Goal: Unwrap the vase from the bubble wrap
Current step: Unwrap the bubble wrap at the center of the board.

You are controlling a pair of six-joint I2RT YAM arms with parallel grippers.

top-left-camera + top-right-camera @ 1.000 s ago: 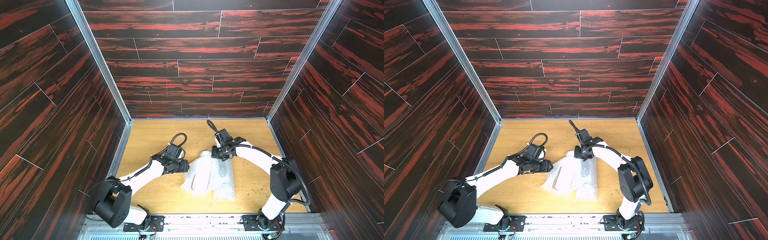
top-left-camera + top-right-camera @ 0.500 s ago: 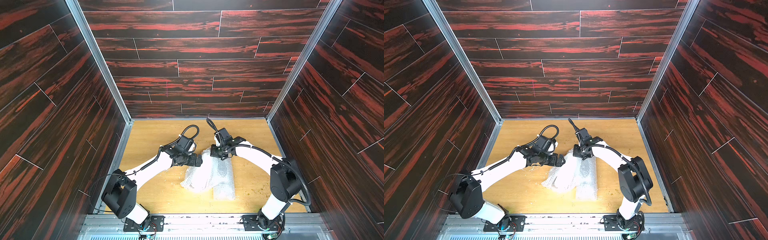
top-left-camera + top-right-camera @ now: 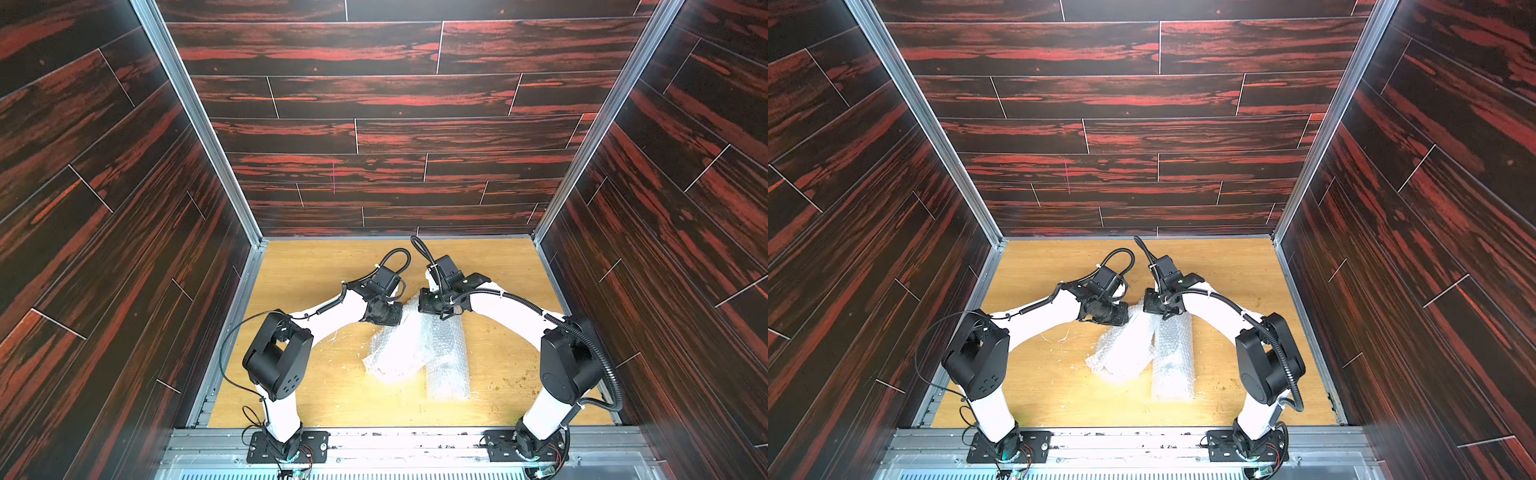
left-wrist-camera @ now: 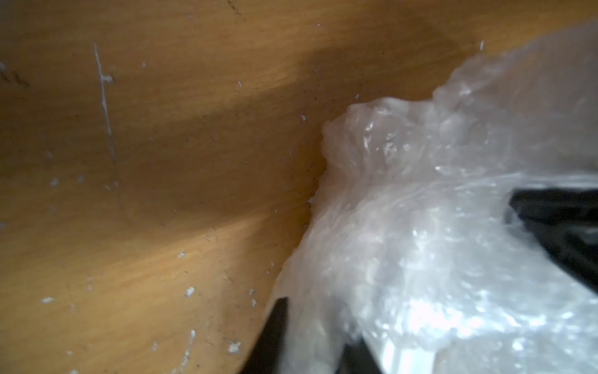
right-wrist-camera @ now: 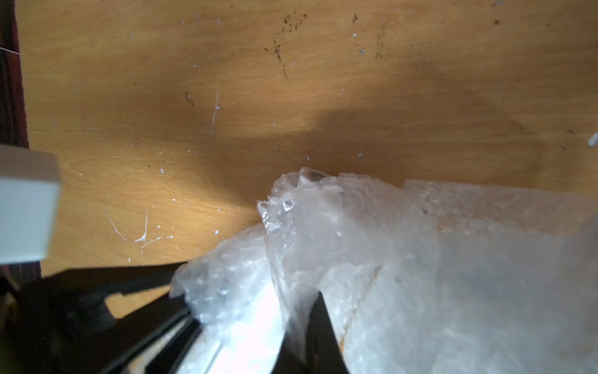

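**The right gripper is clamping the far end of the wrap, the left is still closing, and the peel is coming next**

You are working the opening step of the unwrap: getting hold of loose ends. The translucent, whitish, bubble-dotted plastic bubble wrap [image 3: 415, 353] is lying in the middle of the light wooden table [image 3: 316, 270] as two crinkly bundles. They are meeting at their 12 o'clock ends, with one running toward 6 o'clock and the other splaying toward 7 o'clock.

Your left gripper [image 3: 395, 318] is sitting at the pile's 11 o'clock corner. It is still closing on a bunched fold, and the left wrist view is showing film between its black fingers [image 4: 275, 327]. Your right gripper [image 3: 430, 309] is sitting at 12 o'clock, pinched tight on a flap.

The vase is not showing. It is presumably lying inside a bundle, though I cannot tell which. Little is looking undone yet.

Next, you are likely needing to draw the two ends apart slowly. Thin film could be tearing or slipping, and a hidden vase could be rolling out.
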